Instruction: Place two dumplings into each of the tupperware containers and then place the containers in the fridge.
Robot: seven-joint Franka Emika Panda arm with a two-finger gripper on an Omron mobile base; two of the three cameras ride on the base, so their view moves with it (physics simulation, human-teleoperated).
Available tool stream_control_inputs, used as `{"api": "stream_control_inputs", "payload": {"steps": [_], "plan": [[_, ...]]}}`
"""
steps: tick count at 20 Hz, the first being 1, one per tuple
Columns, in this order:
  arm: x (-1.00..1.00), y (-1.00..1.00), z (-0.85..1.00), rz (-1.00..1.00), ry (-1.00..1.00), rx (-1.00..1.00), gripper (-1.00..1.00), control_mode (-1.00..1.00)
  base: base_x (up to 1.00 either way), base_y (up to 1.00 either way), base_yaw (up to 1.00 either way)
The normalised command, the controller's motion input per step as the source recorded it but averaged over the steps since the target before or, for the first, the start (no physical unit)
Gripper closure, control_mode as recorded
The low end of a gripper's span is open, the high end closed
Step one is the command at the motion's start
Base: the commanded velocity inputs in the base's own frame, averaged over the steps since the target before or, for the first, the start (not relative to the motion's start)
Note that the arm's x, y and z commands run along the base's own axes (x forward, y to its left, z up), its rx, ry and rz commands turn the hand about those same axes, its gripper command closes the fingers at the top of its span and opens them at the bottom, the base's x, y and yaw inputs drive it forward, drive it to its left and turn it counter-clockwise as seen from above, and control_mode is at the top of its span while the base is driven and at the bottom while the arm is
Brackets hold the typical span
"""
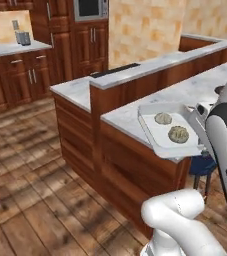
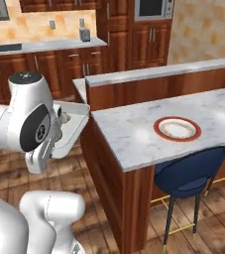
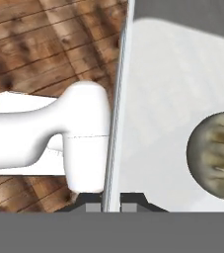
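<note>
Fingertips of the gripper (image 3: 111, 201) sit close together, clamped on the thin side wall of the white tupperware container (image 1: 157, 138); the tray hangs in the air just off the edge of the marble island counter (image 1: 195, 90), above the wooden floor (image 1: 25, 165); two dumplings (image 1: 163, 118) lie inside it, near each other but apart; in the right base view a red-rimmed plate (image 2: 177, 128) rests on the counter, well apart from the tray

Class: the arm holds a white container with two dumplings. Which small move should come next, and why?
Probably keep the end effector shut and carry the white container level toward the fridge: its tips pinch the container's wall, both dumplings lie inside, and the container hangs past the counter edge.
</note>
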Motion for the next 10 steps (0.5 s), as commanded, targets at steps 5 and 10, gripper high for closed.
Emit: {"api": "stream_control_inputs", "payload": {"steps": [5, 10], "plan": [[0.0, 0.0, 0.0, 0.0, 0.0, 0.0, 1.0, 1.0, -0.28, 0.59, 0.78], [0.0, 0.0, 0.0, 0.0, 0.0, 0.0, 1.0, 1.0, 0.28, 0.09, 0.87]]}}
